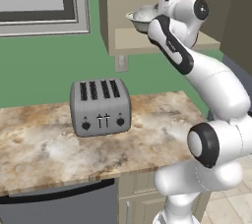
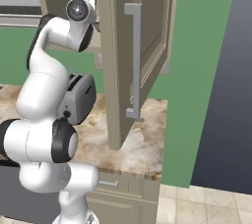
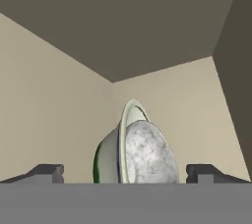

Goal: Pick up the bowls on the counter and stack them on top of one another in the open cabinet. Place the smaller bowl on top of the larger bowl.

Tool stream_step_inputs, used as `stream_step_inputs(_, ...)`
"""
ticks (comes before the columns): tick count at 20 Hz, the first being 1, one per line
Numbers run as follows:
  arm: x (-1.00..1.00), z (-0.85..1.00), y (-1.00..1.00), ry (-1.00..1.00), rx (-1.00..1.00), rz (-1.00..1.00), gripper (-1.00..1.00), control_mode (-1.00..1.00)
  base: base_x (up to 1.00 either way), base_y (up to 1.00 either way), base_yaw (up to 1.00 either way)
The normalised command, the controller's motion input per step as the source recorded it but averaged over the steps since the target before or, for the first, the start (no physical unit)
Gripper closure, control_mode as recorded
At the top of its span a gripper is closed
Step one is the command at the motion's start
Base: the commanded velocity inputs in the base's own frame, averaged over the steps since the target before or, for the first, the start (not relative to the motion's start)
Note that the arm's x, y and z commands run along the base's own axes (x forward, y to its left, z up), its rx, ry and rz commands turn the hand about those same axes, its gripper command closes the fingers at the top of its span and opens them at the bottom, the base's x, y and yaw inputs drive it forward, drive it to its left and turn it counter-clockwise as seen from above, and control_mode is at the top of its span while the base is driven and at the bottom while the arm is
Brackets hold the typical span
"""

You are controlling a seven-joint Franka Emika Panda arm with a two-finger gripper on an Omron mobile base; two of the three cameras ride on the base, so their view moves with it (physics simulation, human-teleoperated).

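Green wall behind, marbled counter [image 1: 147,134] below with a grey four-slot toaster [image 1: 100,106] standing on it, tan open cabinet [image 1: 129,16] up top with its door [image 2: 132,56] swung wide. Up at shelf height, gripper [image 3: 124,174] reaching into the cabinet mouth, fingertips [image 3: 45,173] spread wide and touching nothing. Just beyond them, smaller bowl [image 3: 147,156], mottled grey-white, nested inside the larger bowl [image 3: 106,159], pale green-cream rim showing around it, the stacked pair sitting well back on the shelf.
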Motion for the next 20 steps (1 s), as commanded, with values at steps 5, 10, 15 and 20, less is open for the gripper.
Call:
stream_step_inputs(5,-0.68,0.01,0.0,-0.11,-0.02,0.0,-1.0,-1.0,0.0,0.0,0.0)
stream_step_inputs(10,-0.81,0.02,0.0,-0.07,0.0,0.0,-1.0,-1.0,0.0,0.0,0.0)
stream_step_inputs(15,-0.81,0.24,0.0,0.0,-0.03,0.0,-1.0,-1.0,0.0,0.0,0.0)
stream_step_inputs(20,-0.85,0.33,0.0,0.0,-0.08,-0.01,-1.0,-1.0,0.0,0.0,0.0)
